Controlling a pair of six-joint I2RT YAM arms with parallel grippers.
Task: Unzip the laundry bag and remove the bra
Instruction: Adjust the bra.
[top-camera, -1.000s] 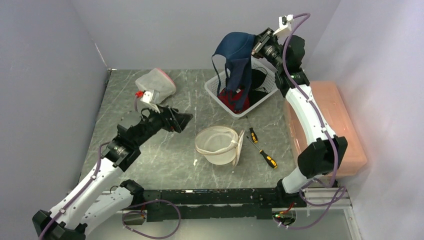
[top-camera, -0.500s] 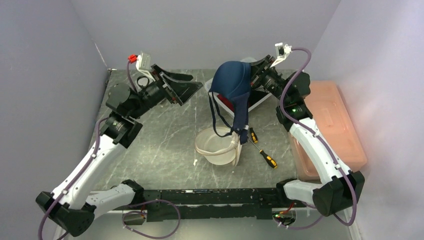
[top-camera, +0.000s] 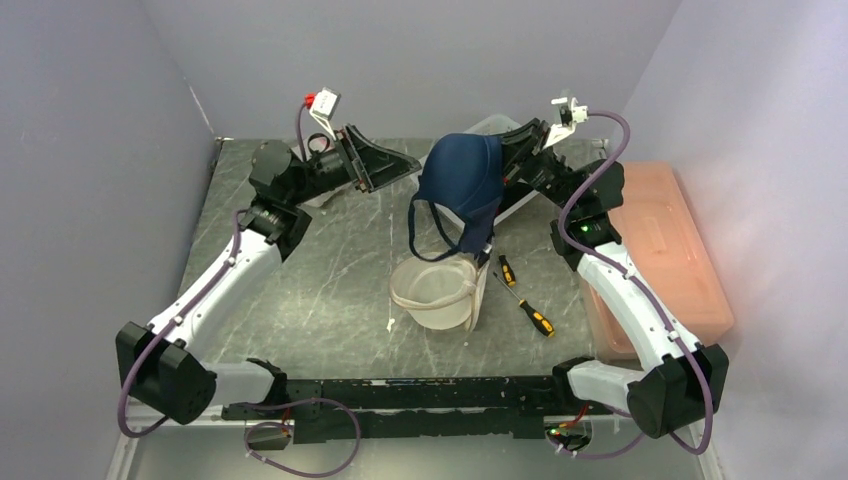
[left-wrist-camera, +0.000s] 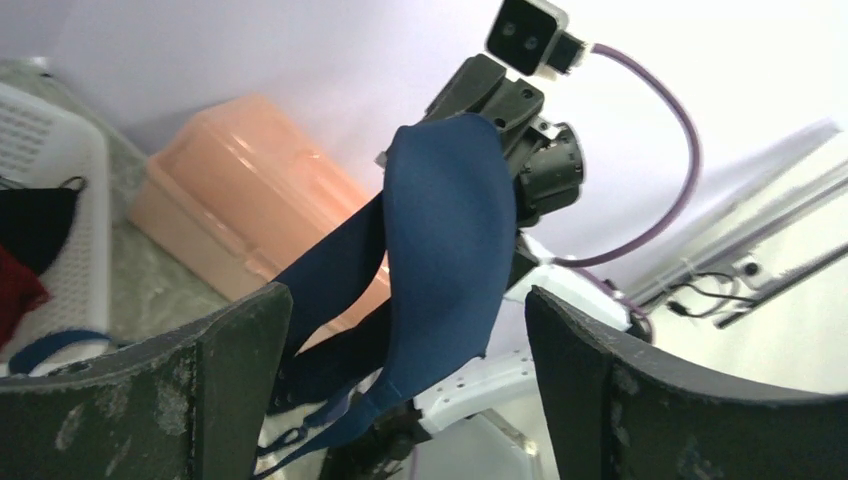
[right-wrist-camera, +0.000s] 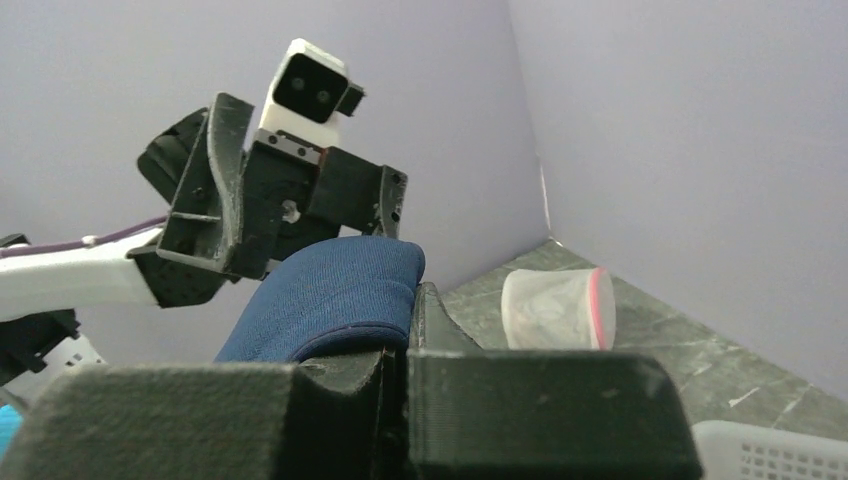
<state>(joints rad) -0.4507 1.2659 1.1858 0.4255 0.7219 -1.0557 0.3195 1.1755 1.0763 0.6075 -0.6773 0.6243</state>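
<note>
The navy bra (top-camera: 462, 180) hangs in the air from my right gripper (top-camera: 507, 158), which is shut on its upper edge. Its straps dangle down to the rim of the white mesh laundry bag (top-camera: 435, 292), which stands open on the table below. In the right wrist view the bra (right-wrist-camera: 330, 295) is pinched between the closed right gripper (right-wrist-camera: 415, 300). My left gripper (top-camera: 400, 172) is raised, open and empty, and points at the bra from the left. The left wrist view shows the bra (left-wrist-camera: 450, 230) beyond the open left gripper (left-wrist-camera: 405, 300), apart from both fingers.
A white basket (top-camera: 523, 203) of clothes sits behind the bra. Two screwdrivers (top-camera: 530, 312) lie right of the bag. A pink lidded box (top-camera: 660, 250) lines the right edge. A second zipped mesh bag (right-wrist-camera: 555, 310) with pink trim lies on its side at the back left.
The right arm carried the bra from above the basket forward over the open bag. The left arm rose higher and swung right toward the bra, staying open.
</note>
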